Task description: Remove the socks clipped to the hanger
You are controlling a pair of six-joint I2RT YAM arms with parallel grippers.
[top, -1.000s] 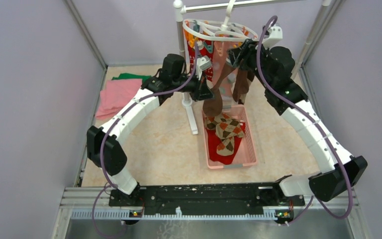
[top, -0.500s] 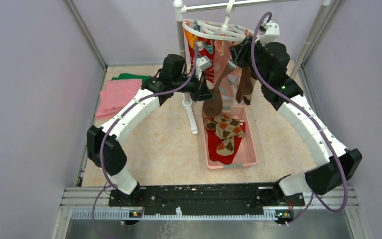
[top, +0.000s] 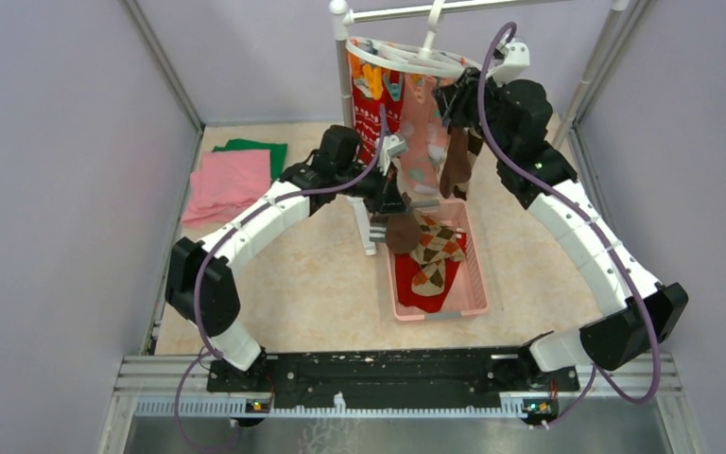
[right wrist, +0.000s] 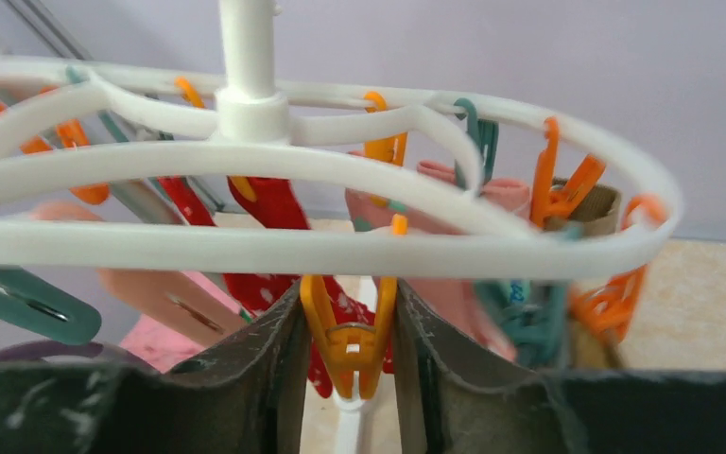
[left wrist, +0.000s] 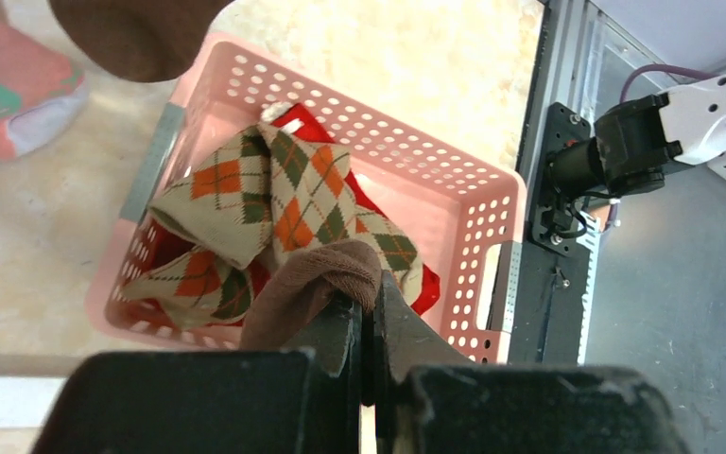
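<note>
Socks (top: 435, 142) dangle beneath the white hanger (right wrist: 246, 248) as two robot arms work to strip it. A red sock (top: 364, 99), a pink sock (top: 423, 142) and a brown sock (top: 457, 163) are pegged at the cuff. Each hangs long-ways straight down from the hanger, toes pointing at the pink basket (left wrist: 492, 218) below it.

Up at the hanger's rim, the right gripper (right wrist: 350, 352) has its fingers closed in on either side of an orange peg (right wrist: 348, 331), pinching it. That peg no longer holds a sock. Well below the hanger, the left gripper (left wrist: 367, 307) has its fingers pressed tight together on a second brown sock (left wrist: 312, 279), held bunched over the basket, where argyle socks (left wrist: 284, 189) lie.

The trouble, as it looks from here, is likeliest at the peg. The hanger hangs from a single stem (right wrist: 246, 47), so a push from the right gripper could rock it away. The peg might then slip out of the pinch, but its sock is already out. The left gripper is holding that sock. A long soft sock falling from one side of the hanger may drape over the basket wall or land on the table (top: 321, 274). The held sock runs the same risk if let go near the basket's rim.
</note>
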